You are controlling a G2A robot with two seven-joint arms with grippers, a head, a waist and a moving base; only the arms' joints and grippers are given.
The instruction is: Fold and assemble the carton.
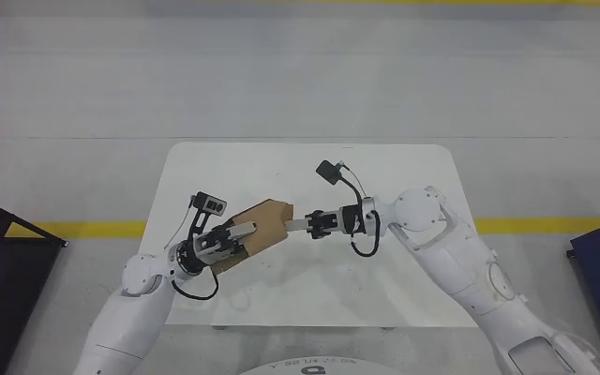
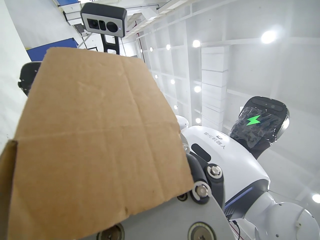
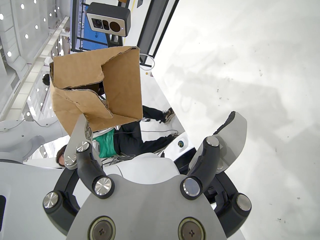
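Your carton (image 1: 262,225) is held off the white table (image 1: 403,281), over its middle-left part. Its long axis runs slantwise from the left gripper (image 1: 234,239) towards the right gripper (image 1: 298,225). The open end, with its loose flaps, faces the right gripper.

Your left gripper is clamped on the carton's nearer end, and its forearm comes up from the table's near left corner. Your right arm is bent at the elbow, with the forearm lying across towards the centre. Its jaws are spread wide, and one finger (image 3: 77,136) sits at the carton's edge; you cannot tell whether it touches.
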